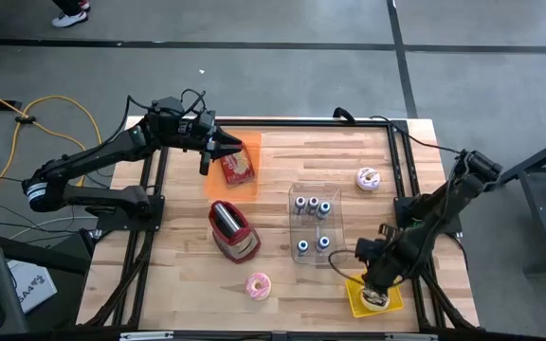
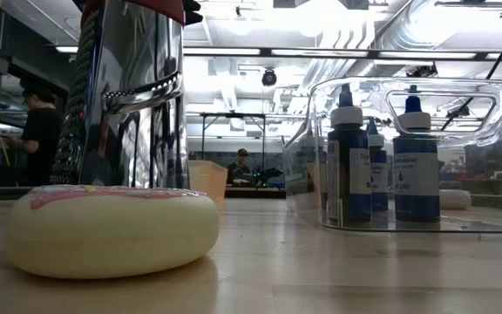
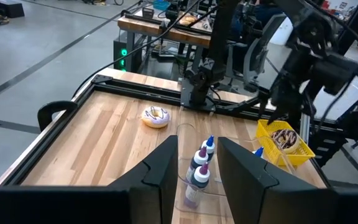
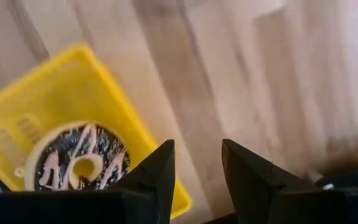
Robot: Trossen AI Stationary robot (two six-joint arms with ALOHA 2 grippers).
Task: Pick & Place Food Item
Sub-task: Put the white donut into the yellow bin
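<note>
A chocolate-iced doughnut (image 4: 79, 163) with pale stripes lies in a yellow basket (image 4: 73, 81) at the table's near right corner (image 1: 356, 301). My right gripper (image 4: 196, 149) points down just above the basket's edge (image 1: 373, 279). It is open, with only bare wood showing between its fingers. A pink-iced doughnut (image 1: 258, 285) lies on the table near the front edge. A white one with purple icing (image 1: 369, 178) lies at the far right. My left gripper (image 3: 197, 149) stands open and raised at the far left (image 1: 218, 156), beside an orange tray (image 1: 246, 142) holding a red packet (image 1: 238, 168).
A clear bin (image 1: 314, 223) with several dark dropper bottles (image 3: 201, 168) stands mid-table. A red and chrome appliance (image 1: 232, 230) lies left of it. A black frame rail (image 1: 406, 170) runs along the table's edges. In the low view the pink doughnut (image 2: 111, 228) fills the foreground.
</note>
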